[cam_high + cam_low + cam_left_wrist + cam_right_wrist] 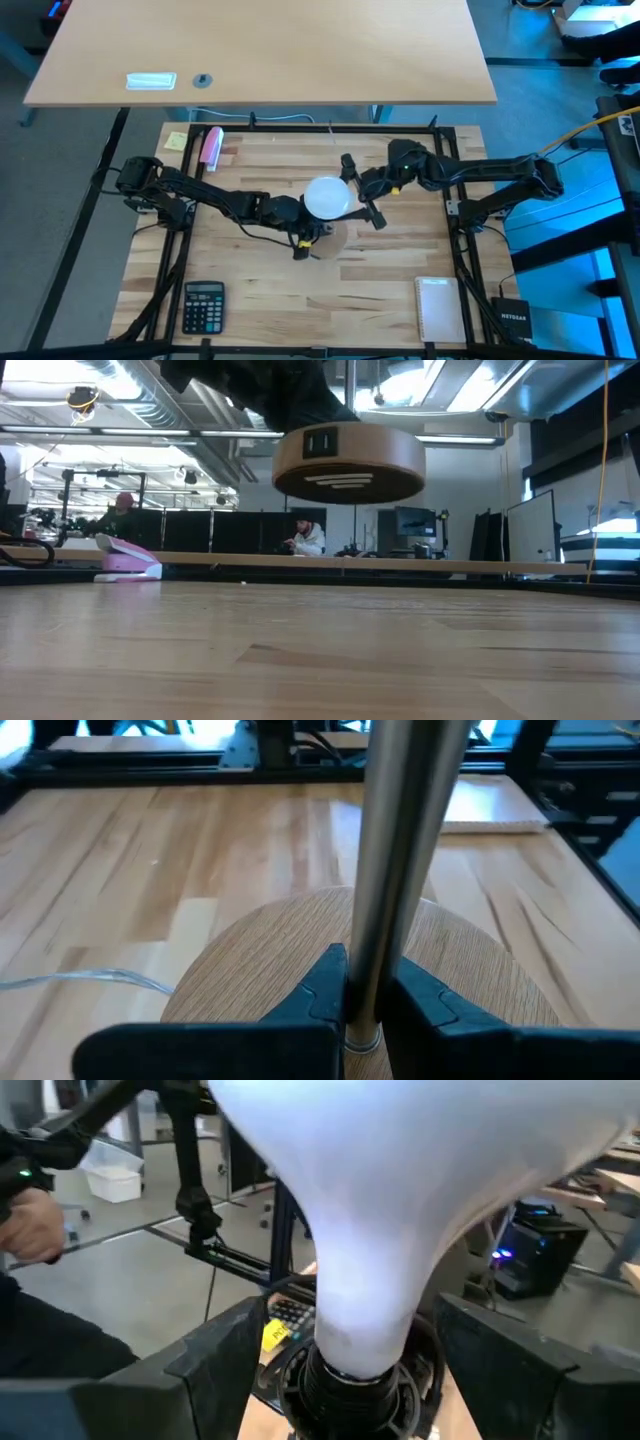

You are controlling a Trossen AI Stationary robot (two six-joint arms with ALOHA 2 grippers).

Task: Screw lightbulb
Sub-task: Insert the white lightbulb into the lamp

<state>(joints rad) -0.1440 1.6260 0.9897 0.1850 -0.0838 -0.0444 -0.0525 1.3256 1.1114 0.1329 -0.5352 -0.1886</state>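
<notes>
Above the table centre, you see the lightbulb [327,197] seated base-down in the black socket [350,1380], its long axis upright. You find the right gripper [362,188] nearer, its jaws apart and flanking the bulb's neck on both sides. You see the left gripper [362,1002] clamped on the lamp's metal rod [400,840] above the wooden disc [349,463].

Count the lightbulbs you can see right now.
1: the lightbulb at table centre, seated in the black socket, between both grippers. Others may be hidden.
</notes>
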